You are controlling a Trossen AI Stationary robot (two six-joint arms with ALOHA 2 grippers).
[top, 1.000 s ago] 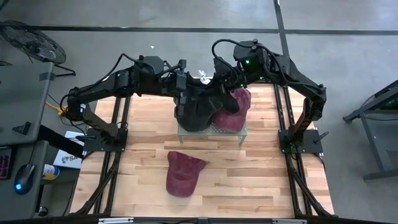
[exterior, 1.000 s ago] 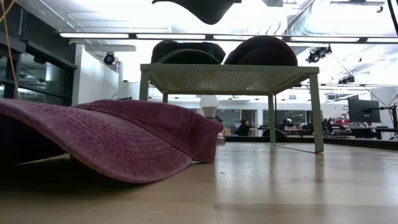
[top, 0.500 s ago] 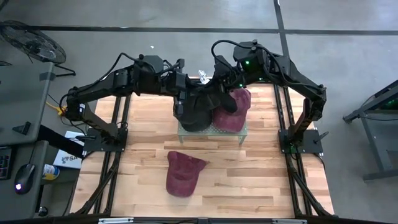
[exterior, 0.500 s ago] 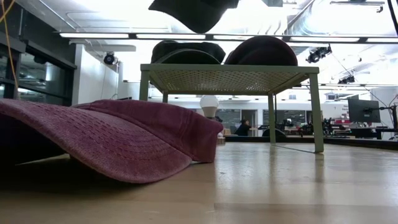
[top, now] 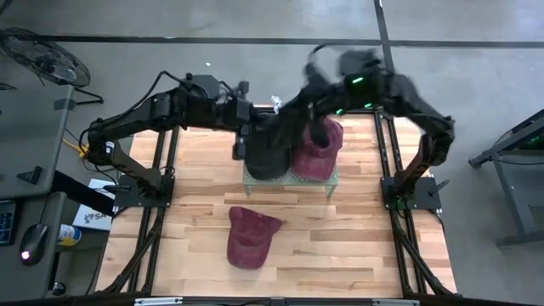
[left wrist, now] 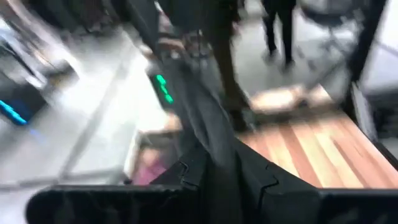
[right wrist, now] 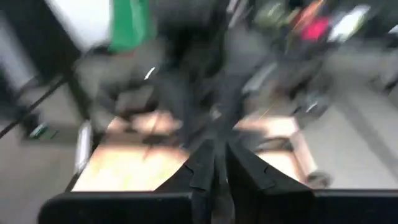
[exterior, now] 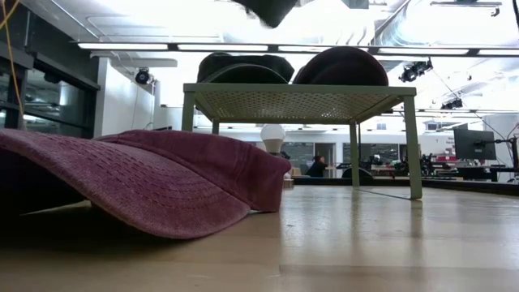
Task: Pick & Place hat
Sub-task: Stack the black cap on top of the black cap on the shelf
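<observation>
The left claw point(top: 246, 140) is clenched on the black hat point(top: 269, 153). In its wrist view, dark fabric runs up from between the fingers point(left wrist: 186, 177). The hat hangs in the air above the mesh rack point(top: 328, 184), and only its lowest part shows at the top of the low view. The right claw point(top: 316, 132) is also up over the rack, just beside the hat. Its fingers point(right wrist: 202, 165) are pinched nearly together, but I cannot tell whether a strip of the hat's edge is caught between them.

That doubt is the main risk. If both claws hold the same soft cloth and the arms part, the hat could stretch taut or snap out of the weaker grip. A pinch on thin fabric (rather than on the stiff brim) could also slip, so the hat sags or falls.

The rack below is already crowded. A dark hat point(exterior: 243, 66) and a maroon hat point(exterior: 340, 65) sit side by side on top, so a dropped or low-swinging black hat could land on one and nudge it over the edge. The right claw is high above the maroon hat, but a careless descent could knock it.

A second maroon hat point(top: 249, 238) lies on the worktop point(top: 357, 255) in front of the rack, well apart from the claws — a long fall could end on it.
</observation>
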